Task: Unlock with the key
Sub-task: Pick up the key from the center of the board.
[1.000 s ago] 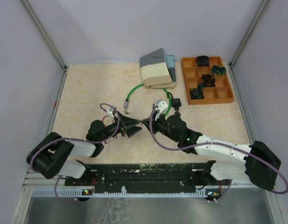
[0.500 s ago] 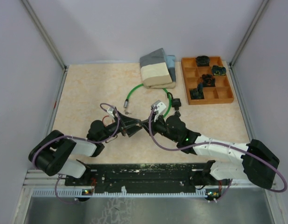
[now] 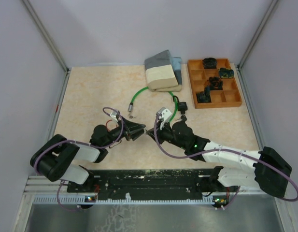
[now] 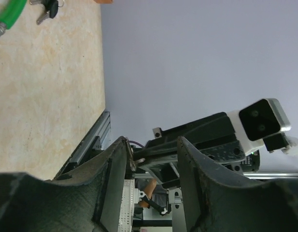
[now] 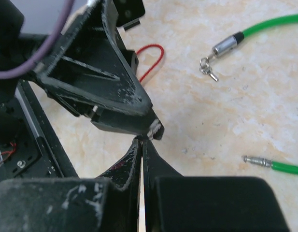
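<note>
- Left gripper (image 3: 140, 130), centre frame: fingers apart, grasping nothing.
- Right gripper (image 3: 149, 131): clenched, tip to tip with the left; whether it holds anything is unclear.
- Keys (image 3: 132, 115) lie by the cable (image 3: 139, 98) end, just below.
- Unlocking looks unstarted.

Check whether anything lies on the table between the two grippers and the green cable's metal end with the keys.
Nothing visible does. Only bare table separates the left gripper and the right gripper, which are tip to tip, from the green cable's metal end. The small keys lie right beside that end.
</note>
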